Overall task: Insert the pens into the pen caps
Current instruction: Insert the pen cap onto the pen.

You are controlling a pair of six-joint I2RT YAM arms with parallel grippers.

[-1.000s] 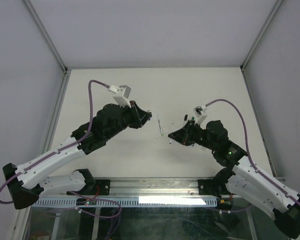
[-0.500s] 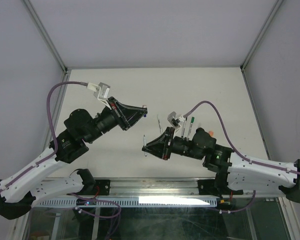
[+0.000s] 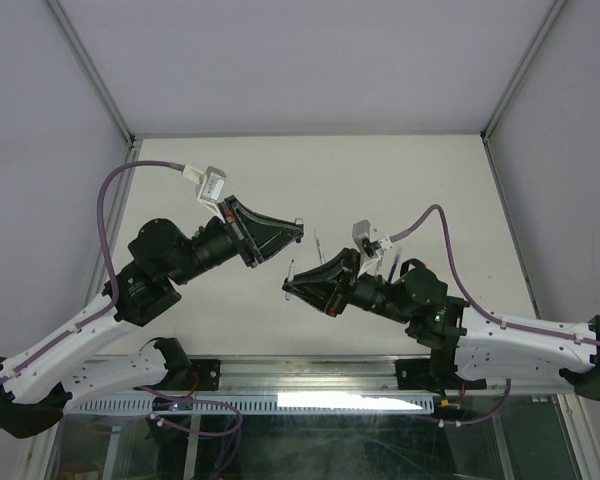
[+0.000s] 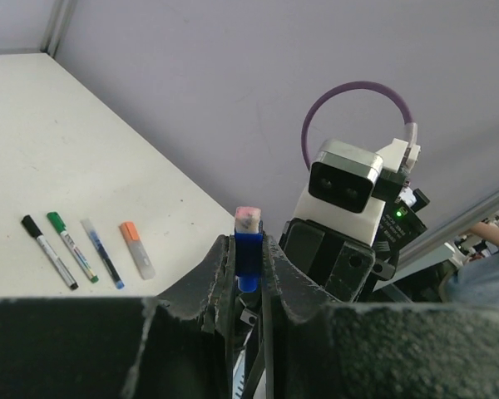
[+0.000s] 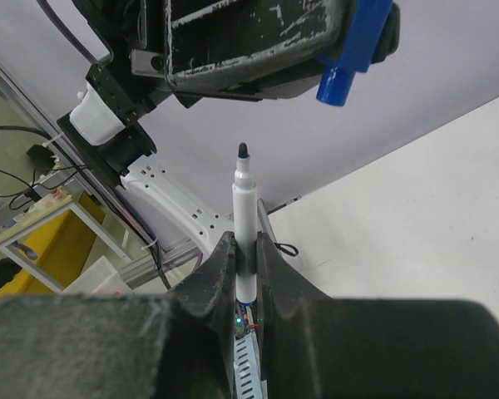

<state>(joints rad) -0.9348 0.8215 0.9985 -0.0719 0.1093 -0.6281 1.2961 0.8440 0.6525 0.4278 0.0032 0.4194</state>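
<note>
My left gripper (image 4: 249, 241) is shut on a blue pen cap (image 4: 249, 252), whose open end points down toward the right arm. A white pen (image 5: 245, 218) with a dark tip stands upright in my right gripper (image 5: 243, 246), which is shut on its barrel. In the right wrist view the blue pen cap (image 5: 354, 48) hangs above and to the right of the pen's tip, a gap apart. From above, the left gripper (image 3: 294, 230) and the right gripper (image 3: 289, 287) face each other over the table's middle, the pen (image 3: 292, 271) between them.
Four other pens lie side by side on the table (image 4: 33, 125): black-capped (image 4: 48, 252), green-capped (image 4: 72, 248), a blue one (image 4: 101, 253) and a short orange-capped one (image 4: 137, 249). The right arm's wrist camera (image 4: 343, 179) sits close behind the cap. Grey walls enclose the table.
Both arms have risen from their earlier poses. In the last half second the right gripper raised the pen toward the left gripper, which shifted slightly right with the cap.
</note>
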